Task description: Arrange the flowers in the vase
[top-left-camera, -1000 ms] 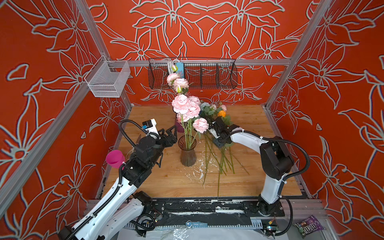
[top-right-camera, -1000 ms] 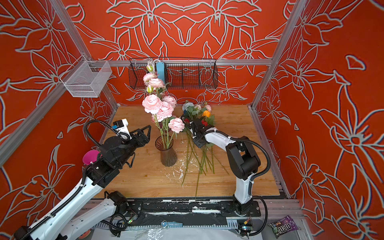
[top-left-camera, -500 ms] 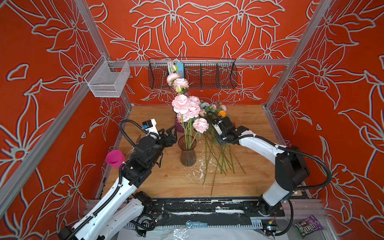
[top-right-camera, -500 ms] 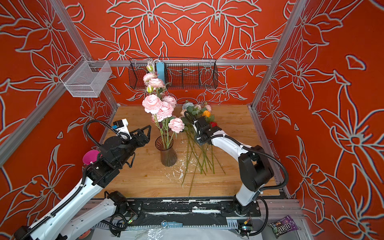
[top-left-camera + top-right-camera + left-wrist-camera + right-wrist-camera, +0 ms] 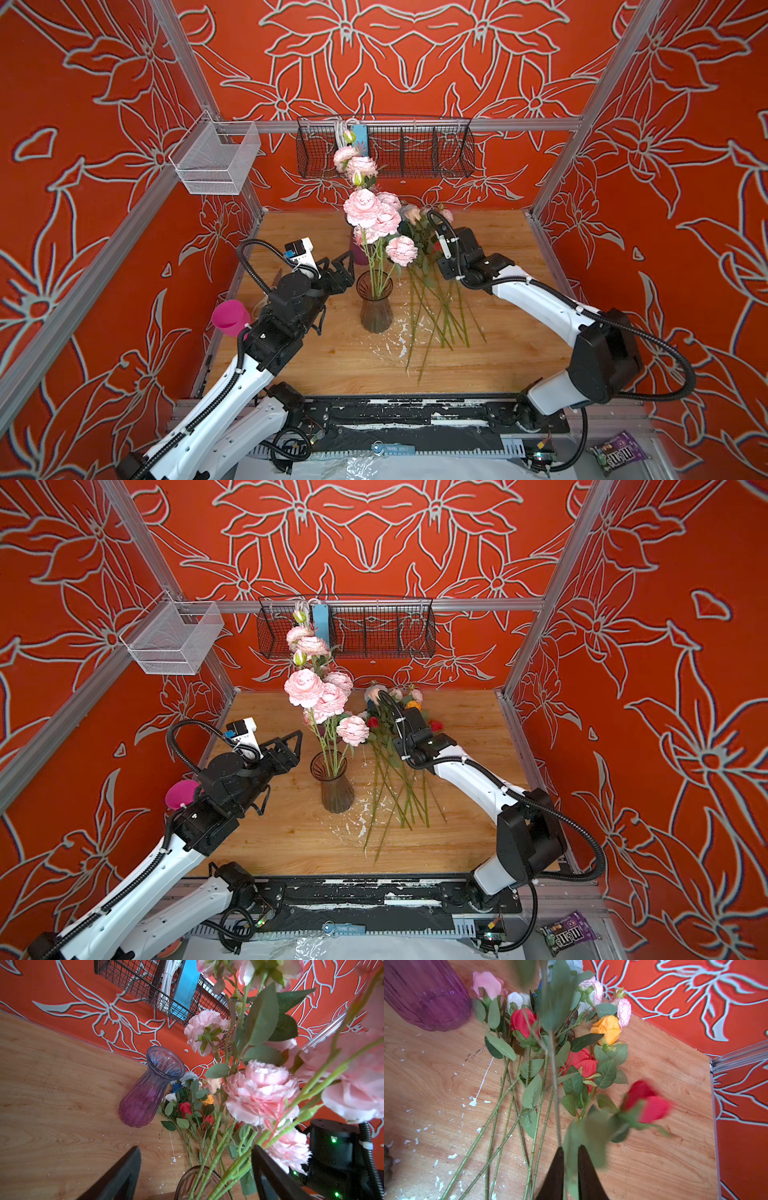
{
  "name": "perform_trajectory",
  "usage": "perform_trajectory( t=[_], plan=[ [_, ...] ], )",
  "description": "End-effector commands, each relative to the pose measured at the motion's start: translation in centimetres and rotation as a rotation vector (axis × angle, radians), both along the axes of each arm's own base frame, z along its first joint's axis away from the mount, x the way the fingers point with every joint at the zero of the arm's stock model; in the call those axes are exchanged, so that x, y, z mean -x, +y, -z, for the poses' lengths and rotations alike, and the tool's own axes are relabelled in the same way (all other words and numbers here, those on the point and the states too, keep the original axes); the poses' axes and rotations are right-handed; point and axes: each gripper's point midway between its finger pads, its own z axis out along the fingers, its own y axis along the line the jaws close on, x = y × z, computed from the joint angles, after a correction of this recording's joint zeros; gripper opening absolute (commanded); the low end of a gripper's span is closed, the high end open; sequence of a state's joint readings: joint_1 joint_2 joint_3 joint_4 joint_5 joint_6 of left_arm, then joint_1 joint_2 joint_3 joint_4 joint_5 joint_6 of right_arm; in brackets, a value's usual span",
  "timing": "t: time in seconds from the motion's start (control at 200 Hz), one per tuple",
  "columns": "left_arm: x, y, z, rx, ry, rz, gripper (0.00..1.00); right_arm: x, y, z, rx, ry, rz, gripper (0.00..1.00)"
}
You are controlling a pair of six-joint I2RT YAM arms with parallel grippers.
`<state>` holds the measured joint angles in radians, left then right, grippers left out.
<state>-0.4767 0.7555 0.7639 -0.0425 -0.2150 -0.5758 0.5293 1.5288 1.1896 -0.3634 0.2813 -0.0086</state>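
Right gripper (image 5: 569,1148) had shifted rearward over loose flowers (image 5: 434,303) lying beside the vase (image 5: 376,309). Its fingers were nearly together about a leafy stem (image 5: 555,1093), hold uncertain. Left gripper (image 5: 195,1148) fingers were wide apart. Flowers likely light and springy; take at bare mid-stem.

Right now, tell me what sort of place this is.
Likely a staged robot test booth, not a florist's: orange flower-print panels on an aluminium frame enclose a wooden tabletop, with a left arm and right arm mounted at its front edge.
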Motion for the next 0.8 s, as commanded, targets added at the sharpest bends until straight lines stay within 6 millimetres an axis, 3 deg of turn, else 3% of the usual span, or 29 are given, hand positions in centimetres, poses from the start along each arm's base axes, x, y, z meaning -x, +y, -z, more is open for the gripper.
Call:
perform_trajectory(
  t=[0.0, 0.11, 0.185, 0.395, 0.52, 0.736, 0.796],
  plan=[
    [0.3, 0.2, -2.1, 0.028, -0.056, 0.002, 0.83, -0.3, -0.6, 0.5, -0.014, 0.028, 0.082, 0.25],
    [0.4, 0.4, -2.3, 0.031, -0.062, -0.001, 0.83, 0.2, -1.1, 0.1, -0.037, 0.037, 0.119, 0.3],
    [0.7, 0.1, -2.8, 0.026, -0.073, 0.022, 0.83, 1.8, -2.2, 0.4, -0.043, 0.059, 0.157, 0.31],
    [2.1, -3.1, -5.0, -0.056, -0.115, 0.23, 0.75, 7.9, -7.2, 4.6, -0.025, 0.153, 0.314, 0.42],
    [3.1, -3.8, -6.4, -0.092, -0.143, 0.292, 0.71, 10.6, -7.9, 8.3, -0.065, 0.265, 0.319, 0.54],
    [6.8, -4.4, -10.1, -0.196, -0.195, 0.355, 0.63, 10.2, -7.1, 10.4, -0.163, 0.374, 0.296, 0.57],
    [8.0, -5.1, -10.0, -0.236, -0.154, 0.388, 0.59, 10.1, -7.5, 11.4, -0.178, 0.435, 0.318, 0.56]
  ],
)
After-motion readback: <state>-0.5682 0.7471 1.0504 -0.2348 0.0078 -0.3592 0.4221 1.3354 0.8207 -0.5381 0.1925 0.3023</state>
